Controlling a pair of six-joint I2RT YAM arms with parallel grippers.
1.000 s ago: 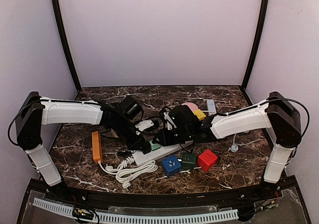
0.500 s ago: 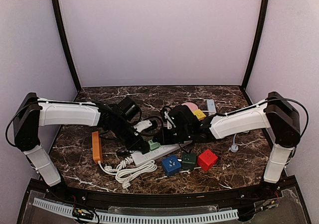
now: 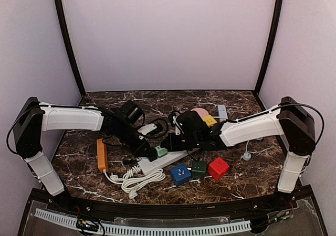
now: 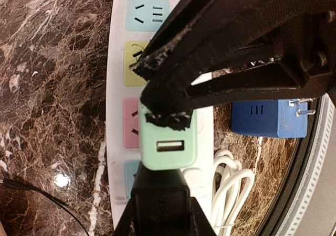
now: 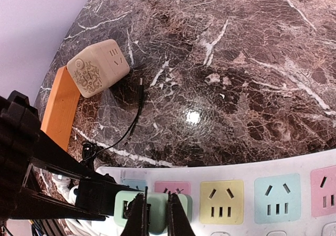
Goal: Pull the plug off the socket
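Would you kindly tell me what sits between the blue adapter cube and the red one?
A dark green adapter cube sits between the blue adapter cube and the red adapter cube; the top view shows this.

**Left arm** (image 3: 73,119): base at the near-left corner, lower link upright, white forearm link extended roughly level toward the table centre, wrist pitched down.

**Left gripper** (image 3: 153,153): fingertips (image 4: 157,194) drawn together against the end of the mint-green plug (image 4: 168,147).

**Right arm** (image 3: 254,127): mirrored pose, forearm link reaching inward to the left, wrist pitched down.

**Right gripper** (image 3: 169,143): positioned just beside the left gripper. Its fingers (image 5: 139,215) run parallel, with a narrow gap between them.
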